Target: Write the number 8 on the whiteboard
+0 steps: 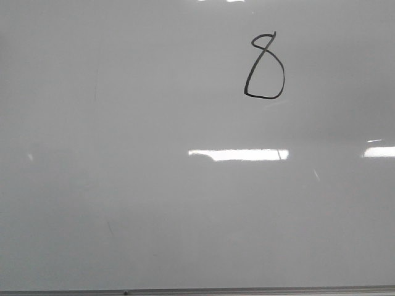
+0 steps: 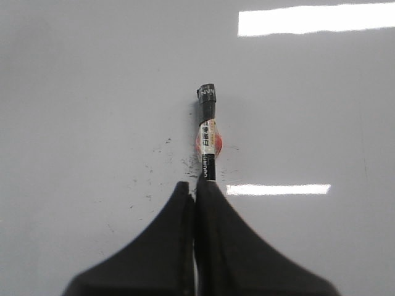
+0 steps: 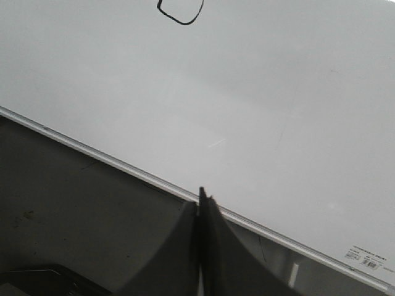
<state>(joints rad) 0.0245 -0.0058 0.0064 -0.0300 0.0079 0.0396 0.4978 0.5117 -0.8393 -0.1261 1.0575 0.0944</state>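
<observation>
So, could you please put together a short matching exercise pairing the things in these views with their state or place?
Things:
1. number 8
2. marker
3. left pincer
4. right pincer

States:
A. shut, holding nothing, above the whiteboard frame edge
B. drawn in black on the board's upper right in the front view
C. shut, holding nothing, near the marker
D. not held, on the board

Pairs: 1-B, 2-D, 3-C, 4-A
</observation>
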